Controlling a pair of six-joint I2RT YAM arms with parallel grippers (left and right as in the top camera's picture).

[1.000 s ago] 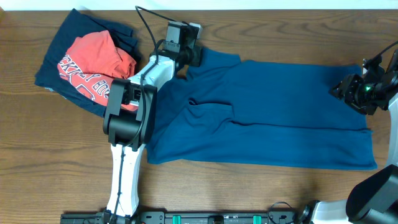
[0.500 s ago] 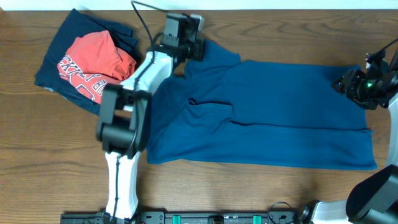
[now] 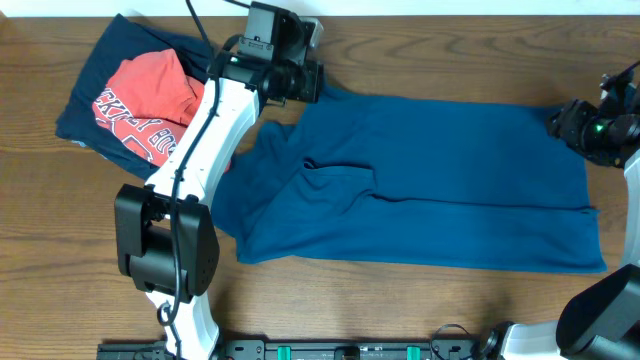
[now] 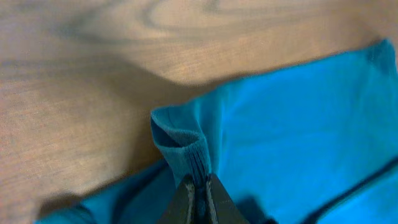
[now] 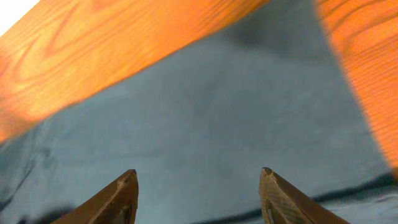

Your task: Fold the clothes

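Looking from overhead: blue T-shirt lies spread mid-table, red tee on navy garment far left. Left wrist: left gripper pinches a ribbed hem fold; I'd lift slowly, cloth taut. Right wrist: right gripper spread wide above the cloth, holding nothing; should take an edge first.

Our three garments
Blue T-shirt spread out, creased near its middle; beside it we see a bunched red tee atop a navy garment.
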